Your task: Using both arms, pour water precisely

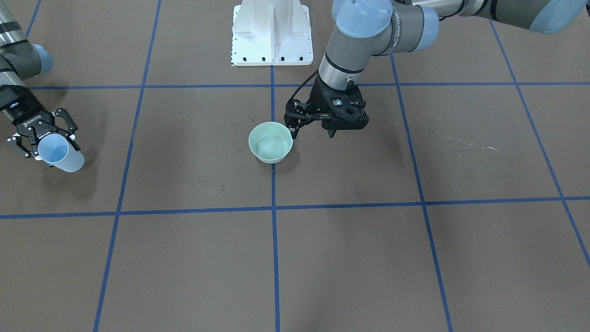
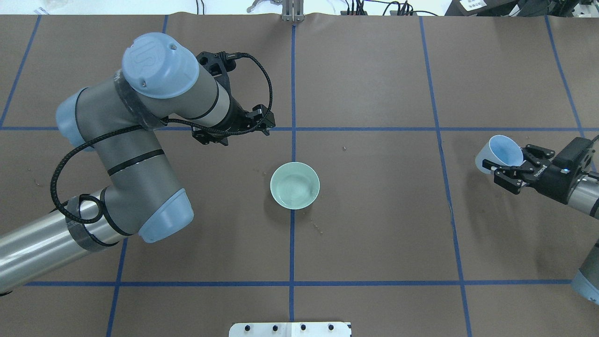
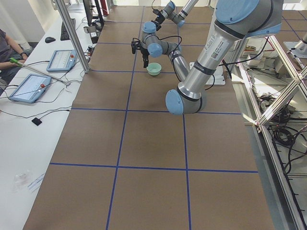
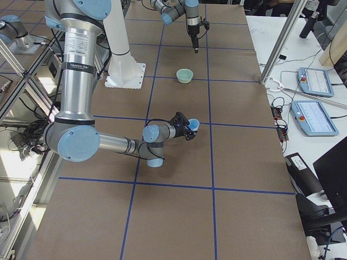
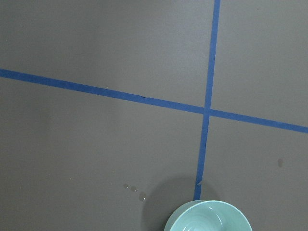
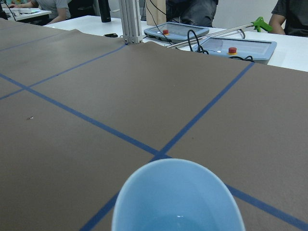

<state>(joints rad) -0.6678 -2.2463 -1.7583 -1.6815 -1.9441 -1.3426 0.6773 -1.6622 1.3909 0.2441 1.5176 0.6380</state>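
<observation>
A mint-green bowl stands at the table's middle on a blue tape line; it also shows in the overhead view and at the bottom edge of the left wrist view. My right gripper is shut on a light-blue cup and holds it tilted, far to the right of the bowl. The same cup shows at the left in the front view. Faint glints of water show at the cup's bottom. My left gripper points down just beyond the bowl, is open and is empty.
The white pedestal stands behind the bowl on the robot's side. Small droplets lie on the brown mat near the bowl, and white smears further out. Operators' tablets sit past the table's far edge.
</observation>
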